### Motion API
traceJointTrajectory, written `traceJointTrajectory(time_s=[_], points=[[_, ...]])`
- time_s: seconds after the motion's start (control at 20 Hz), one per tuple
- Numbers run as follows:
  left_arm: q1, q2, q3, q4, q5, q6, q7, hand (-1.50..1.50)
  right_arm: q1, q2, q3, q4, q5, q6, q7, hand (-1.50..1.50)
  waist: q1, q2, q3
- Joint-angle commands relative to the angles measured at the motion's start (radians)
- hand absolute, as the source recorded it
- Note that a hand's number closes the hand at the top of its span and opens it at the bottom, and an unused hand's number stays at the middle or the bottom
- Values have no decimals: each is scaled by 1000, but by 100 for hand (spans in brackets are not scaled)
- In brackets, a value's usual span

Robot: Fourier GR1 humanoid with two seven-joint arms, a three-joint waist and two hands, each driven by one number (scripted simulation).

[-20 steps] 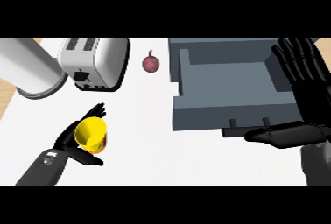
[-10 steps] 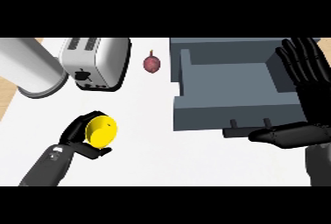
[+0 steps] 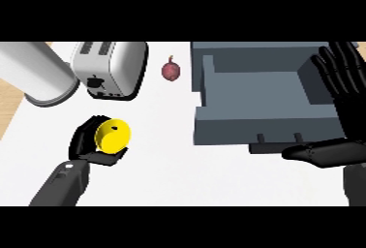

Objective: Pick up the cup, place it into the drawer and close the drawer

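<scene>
Change: cup (image 3: 113,136) now lifted, nearer the toaster (image 3: 111,68).
Left hand (image 3: 89,145): curled round cup.
Right hand (image 3: 336,92): fingers spread, resting.
Next: drawer (image 3: 261,128) stands open.

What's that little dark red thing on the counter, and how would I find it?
Start at the big grey open drawer on the right of the white counter. Look just left of its far corner, toward the silver toaster: the small dark red, onion-shaped vegetable lies alone between them, touching neither. It is the only reddish thing there.
</scene>
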Motion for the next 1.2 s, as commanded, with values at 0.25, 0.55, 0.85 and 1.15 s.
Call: traceJointTrajectory(time_s=[0.25,0.55,0.85,1.15], points=[[-85,-86,86,-61,89,71,-75,150,29,-3,-2,-29,1,6,14,-150,7,-9,4],[-156,-111,25,-271,87,94,123,150,35,12,13,-54,32,-28,49,-150,28,-18,5],[-330,-158,-23,-360,77,160,341,150,42,-9,-30,-23,17,-6,-2,-150,17,-21,6],[-411,-203,-88,-434,57,271,477,150,17,6,-13,7,37,-22,-1,-150,12,-23,7]])
